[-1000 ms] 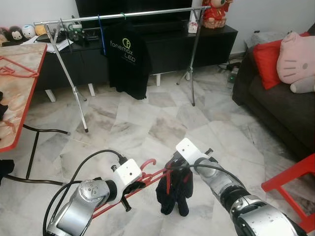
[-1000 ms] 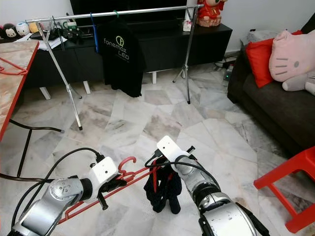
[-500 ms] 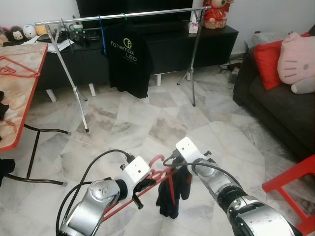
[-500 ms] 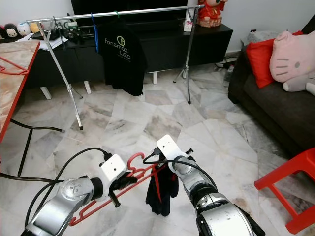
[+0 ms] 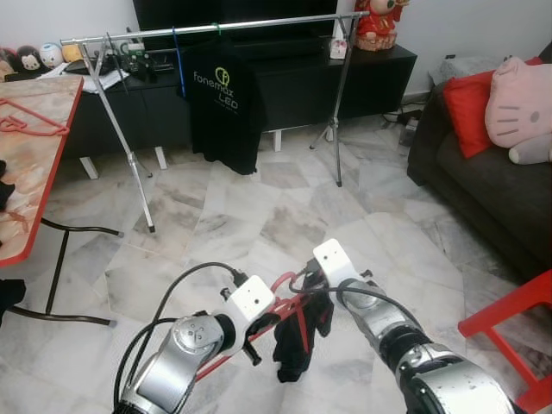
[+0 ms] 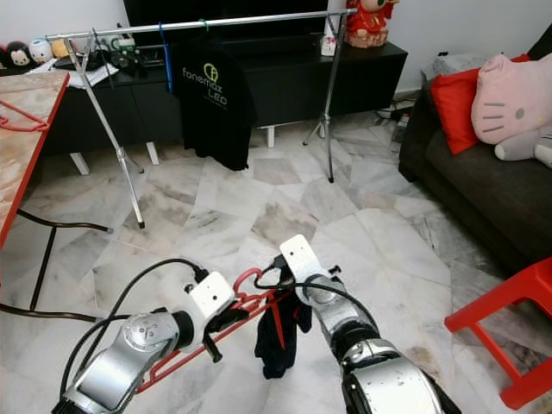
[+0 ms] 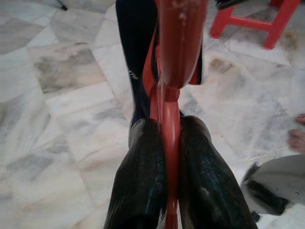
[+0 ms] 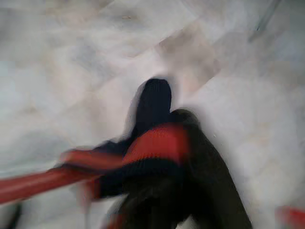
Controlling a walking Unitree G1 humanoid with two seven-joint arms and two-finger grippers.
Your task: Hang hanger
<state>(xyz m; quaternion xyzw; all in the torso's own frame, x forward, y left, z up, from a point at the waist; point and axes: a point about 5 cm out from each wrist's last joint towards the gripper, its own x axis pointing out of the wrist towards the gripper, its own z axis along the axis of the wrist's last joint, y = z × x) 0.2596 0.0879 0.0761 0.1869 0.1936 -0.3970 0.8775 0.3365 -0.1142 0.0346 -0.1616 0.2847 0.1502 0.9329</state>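
Low over the marble floor [image 5: 259, 198], both arms reach inward and meet at a red hanger [image 5: 289, 309]. Left claw [image 5: 259, 323] is closed on the hanger's bar; the left wrist view shows its two black fingers [image 7: 143, 176] pressed against either side of the red plastic. A dark garment [image 5: 297, 341] with red trim hangs from the hanger, draped down toward the floor. Right claw [image 5: 315, 302] is at the top of that garment, just beside the hanger; its wrist view is blurred, and I cannot tell whether its fingers are closed or what they grip.

Farther off stands a metal rack [image 5: 216, 28], its rail running across the room in front of a black TV cabinet [image 5: 362, 78]. A black T-shirt [image 5: 220, 103] with a printed logo hangs from the rail. The hanger held by the robot is well apart from the rack. At the robot's left is a table [image 5: 34, 172] with a red edge, with another red hanger [image 5: 30, 116] lying on it. At the right sits a dark sofa [image 5: 492, 190] with a red cushion [image 5: 470, 108] and a pink plush [image 5: 522, 108], and a red stool [image 5: 517, 319] stands near the sofa.
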